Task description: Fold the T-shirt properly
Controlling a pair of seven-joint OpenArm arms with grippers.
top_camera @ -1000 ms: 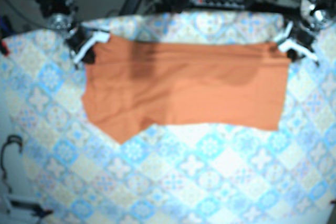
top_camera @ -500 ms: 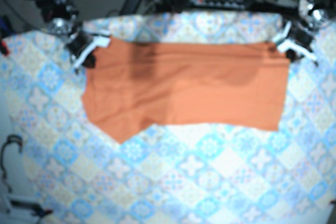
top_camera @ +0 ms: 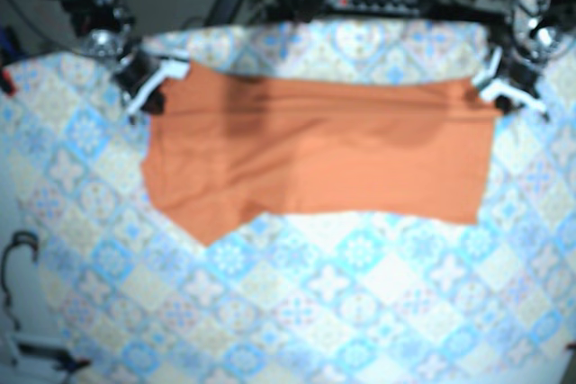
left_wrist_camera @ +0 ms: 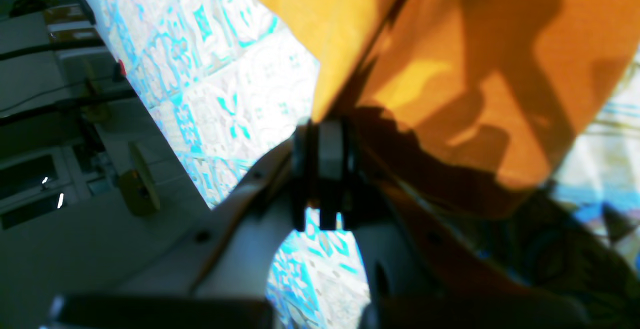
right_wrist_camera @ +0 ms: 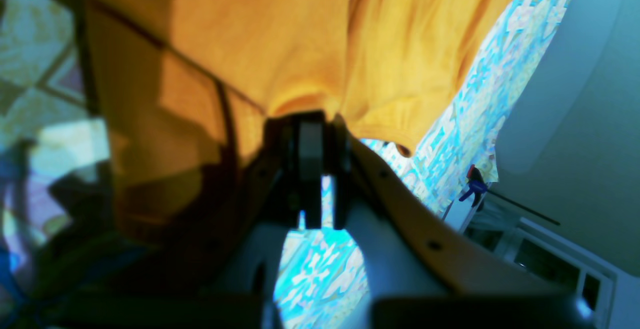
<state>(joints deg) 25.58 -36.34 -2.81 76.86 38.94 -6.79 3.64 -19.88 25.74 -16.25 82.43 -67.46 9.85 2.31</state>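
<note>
T-shirt spread on table; left pincer, right pincer each pinching far corner.

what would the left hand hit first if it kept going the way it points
The orange shirt: the left hand is shut on its corner, with cloth straight ahead, though depth is unclear.

No text, label, brand or number is readable anywhere.

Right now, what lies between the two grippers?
Only the orange T-shirt, its far edge running from the right gripper to the left gripper; the base view shows it.
</note>
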